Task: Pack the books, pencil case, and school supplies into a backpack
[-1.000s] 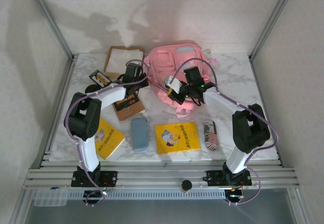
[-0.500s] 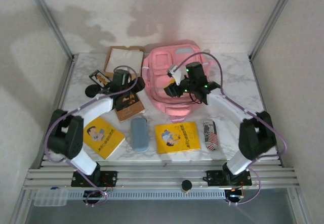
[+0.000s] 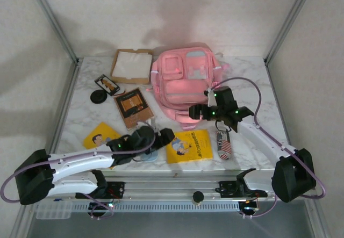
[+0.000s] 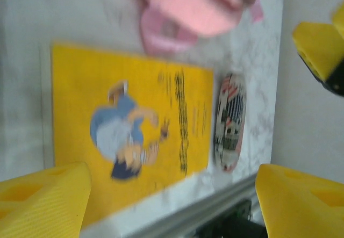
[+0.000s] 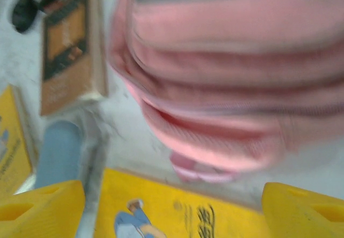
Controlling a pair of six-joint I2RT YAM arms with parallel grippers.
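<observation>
With the pink fabric backpack [image 3: 183, 82] lying face-up, both tools gape empty — left gripper [image 3: 163, 136] low beside the large yellow cartoon paperback [image 3: 188, 145], right gripper [image 3: 194, 112] at the bag's near edge — presumably poised for a grasp.

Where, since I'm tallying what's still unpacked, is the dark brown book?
In the top view, the dark brown book lies flat left of the pink backpack, just on the near side of the cardboard tray.
</observation>
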